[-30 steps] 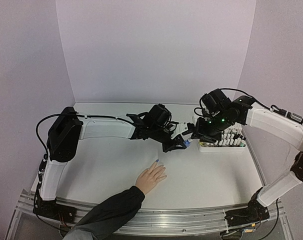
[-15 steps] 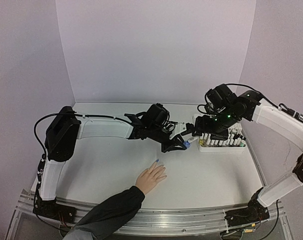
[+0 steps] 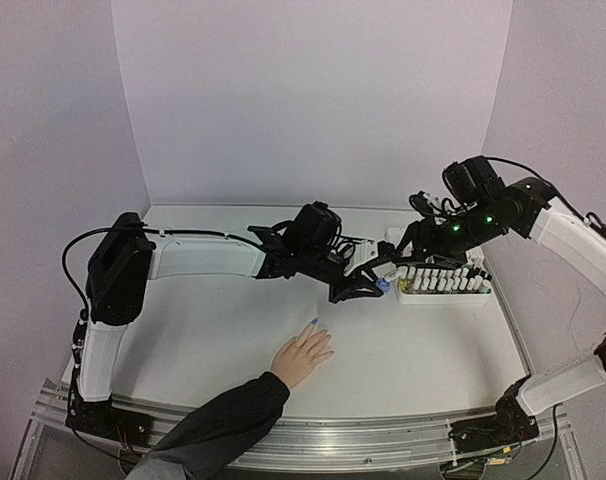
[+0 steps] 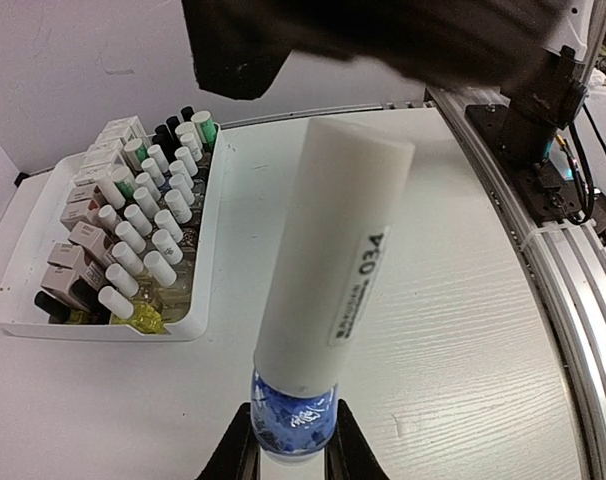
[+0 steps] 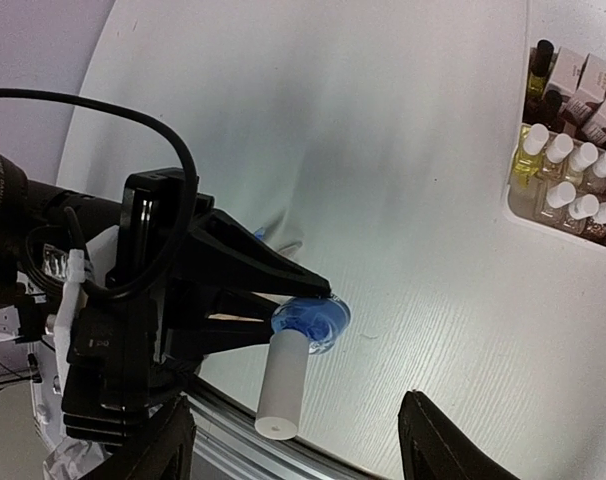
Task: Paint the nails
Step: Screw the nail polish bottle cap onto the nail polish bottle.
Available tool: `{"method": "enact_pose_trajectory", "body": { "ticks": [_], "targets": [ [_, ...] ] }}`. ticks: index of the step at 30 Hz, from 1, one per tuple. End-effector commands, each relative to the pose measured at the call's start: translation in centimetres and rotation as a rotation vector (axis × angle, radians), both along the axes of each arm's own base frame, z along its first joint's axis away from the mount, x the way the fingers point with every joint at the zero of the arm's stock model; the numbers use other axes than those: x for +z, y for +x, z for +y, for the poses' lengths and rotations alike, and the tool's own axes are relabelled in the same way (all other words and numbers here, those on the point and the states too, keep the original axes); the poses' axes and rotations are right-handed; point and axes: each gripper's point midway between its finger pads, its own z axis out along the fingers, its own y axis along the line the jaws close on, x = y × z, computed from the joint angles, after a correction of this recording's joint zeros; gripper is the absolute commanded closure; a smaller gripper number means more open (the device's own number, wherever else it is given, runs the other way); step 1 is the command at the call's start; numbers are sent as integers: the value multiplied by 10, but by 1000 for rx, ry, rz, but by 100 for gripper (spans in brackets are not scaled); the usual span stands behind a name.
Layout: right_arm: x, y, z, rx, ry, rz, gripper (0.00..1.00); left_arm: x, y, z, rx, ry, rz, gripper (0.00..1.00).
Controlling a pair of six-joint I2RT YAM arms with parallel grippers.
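Note:
A light-skinned hand (image 3: pixel 303 355) with a dark sleeve lies palm down near the table's front. One fingertip nail (image 3: pixel 313 322) is blue; the other nails are too small to judge. My left gripper (image 3: pixel 371 286) is shut on a small blue polish bottle (image 3: pixel 382 286) and holds it tilted above the table. In the left wrist view the black fingers (image 4: pixel 239 455) clamp the blue glass (image 4: pixel 293 415) under a long white cap (image 4: pixel 333 270) marked 034. My right gripper (image 3: pixel 411 243) is open and empty, above and right of the bottle. In the right wrist view (image 5: pixel 295 402) the cap (image 5: pixel 283 385) points at it.
A white tray (image 3: pixel 443 297) packed with several white-capped and dark polish bottles stands at the right, behind the held bottle. It also shows in the left wrist view (image 4: pixel 198 250) and the right wrist view (image 5: pixel 516 200). The aluminium rail (image 3: pixel 383 435) runs along the table's front edge.
My right arm has pulled back, up and to the right, away from the bottle's cap. My left gripper has edged slightly right, still holding the capped bottle. The hand has not moved.

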Motion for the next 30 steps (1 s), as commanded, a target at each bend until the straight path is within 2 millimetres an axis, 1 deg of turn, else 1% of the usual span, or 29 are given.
{"method": "enact_pose_trajectory", "body": {
  "ticks": [1, 2, 4, 6, 8, 9, 12, 15, 18, 21, 24, 26, 30],
  "targets": [
    [50, -22, 57, 280, 286, -42, 32, 1, -7, -1, 24, 17, 4, 100],
    [52, -25, 59, 301, 296, -45, 32, 1, -7, -1, 23, 16, 6, 100],
    [49, -32, 55, 360, 276, -89, 30, 3, -8, -1, 18, 10, 5, 100],
    [42, -40, 47, 412, 240, -131, 26, 4, -9, -1, 13, 7, 3, 100],
    [32, -47, 40, 461, 201, -177, 25, 5, -9, 0, 6, 4, -1, 100],
    [27, -49, 38, 479, 183, -195, 25, 6, -10, 0, 2, 3, -1, 100],
    [17, -47, 34, 503, 140, -220, 24, 6, -11, 0, -9, 0, -2, 100],
    [17, -47, 36, 543, 135, -245, 23, 7, -13, 2, -22, -2, -1, 100],
    [22, -49, 39, 579, 149, -270, 23, 5, -15, 3, -29, -1, 1, 100],
    [25, -55, 39, 630, 159, -305, 21, 5, -17, 4, -34, 0, 3, 100],
    [24, -67, 33, 698, 152, -370, 16, 7, -18, 5, -41, -6, -1, 100],
    [20, -73, 26, 734, 120, -424, 12, 7, -19, 5, -47, -7, -3, 100],
    [13, -72, 18, 744, 55, -472, 9, 8, -21, 6, -62, -10, -5, 100]
  ]
}}
